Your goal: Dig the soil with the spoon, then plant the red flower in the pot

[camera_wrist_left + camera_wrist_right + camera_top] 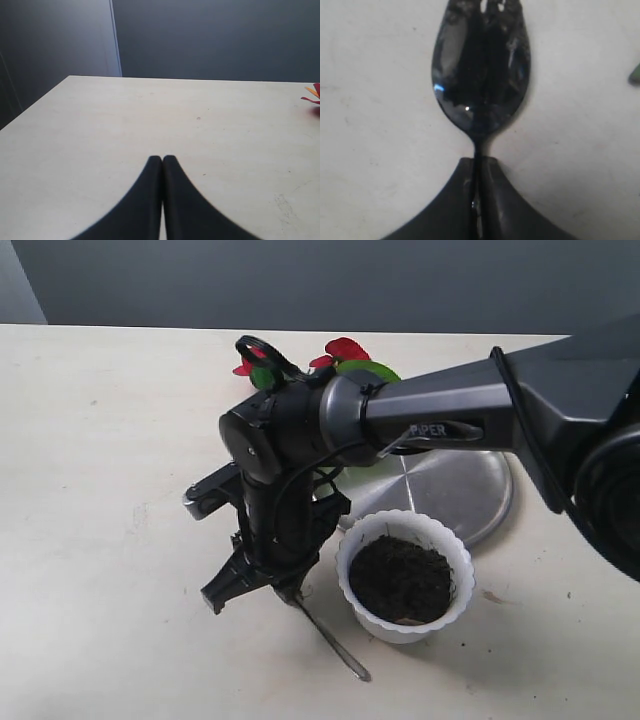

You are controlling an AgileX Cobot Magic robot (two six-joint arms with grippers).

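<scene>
The white scalloped pot (pixel 461 567) stands at the front centre, filled with dark soil (pixel 400 580). My right gripper (pixel 288 590) reaches across to just left of the pot and is shut on the metal spoon (pixel 332 642), which slants down to the table. In the right wrist view the fingers (pixel 495 200) pinch the spoon's neck and its dirt-flecked bowl (pixel 480 70) sticks out over the tabletop. The red flower (pixel 345 348) lies behind the right arm, partly hidden. My left gripper (pixel 163 159) is shut and empty over bare table, with a red bloom (pixel 313 96) at the frame's edge.
A round steel plate (pixel 460 490) lies behind the pot, partly under the right arm. Green leaves (pixel 372 370) lie by the blooms. A green scrap (pixel 635 75) shows at the edge of the right wrist view. The left arm does not show in the exterior view.
</scene>
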